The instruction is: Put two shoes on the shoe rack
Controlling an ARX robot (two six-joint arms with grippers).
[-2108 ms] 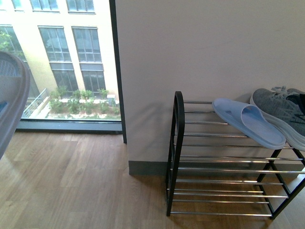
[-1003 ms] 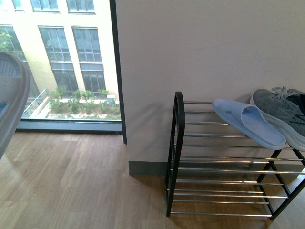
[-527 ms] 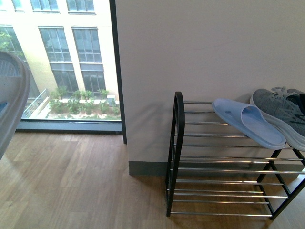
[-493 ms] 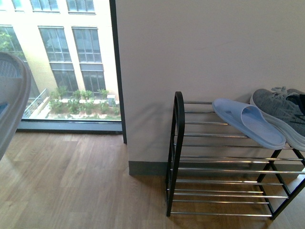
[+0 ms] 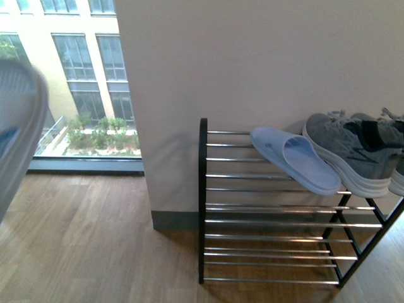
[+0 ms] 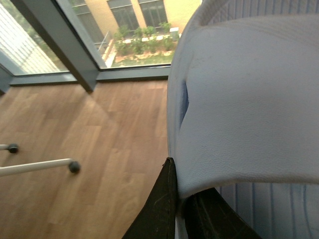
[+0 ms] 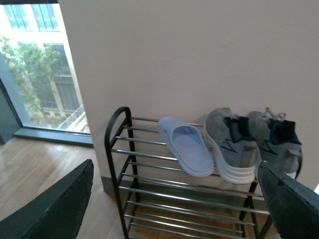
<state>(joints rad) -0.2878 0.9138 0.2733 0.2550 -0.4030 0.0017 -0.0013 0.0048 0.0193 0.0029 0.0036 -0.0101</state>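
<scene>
With one slipper (image 7: 187, 147) alongside, two shoes (image 7: 251, 144) atop one shoe rack (image 7: 149, 184)

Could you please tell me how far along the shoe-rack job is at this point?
Done: two grey sneakers and one light-blue slipper sit on the top tier of the shoe rack. In hand: the left claw grips a second slipper, off to the rack's left, above the floor. Left: carry it over and set it on the bars, probably beside its mate.
</scene>
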